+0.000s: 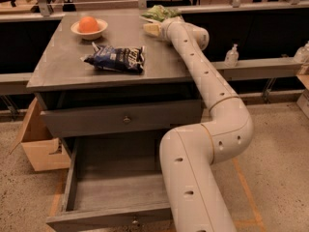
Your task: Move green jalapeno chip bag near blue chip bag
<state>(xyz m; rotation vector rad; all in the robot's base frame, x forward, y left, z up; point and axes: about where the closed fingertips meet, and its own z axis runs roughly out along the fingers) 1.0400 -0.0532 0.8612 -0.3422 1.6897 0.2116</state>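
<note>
The green jalapeno chip bag [160, 12] lies at the far right corner of the grey cabinet top [67, 57], partly hidden by my arm. My gripper [150, 28] reaches over that corner, right beside and just in front of the green bag. The blue chip bag [116, 58] lies flat near the middle of the top, well to the left and nearer than the gripper.
A white bowl [89, 29] with an orange fruit stands at the back left. The bottom drawer [116, 187] is pulled open below. A cardboard box [36, 139] sits on the floor at left. My arm [207, 91] crosses the cabinet's right side.
</note>
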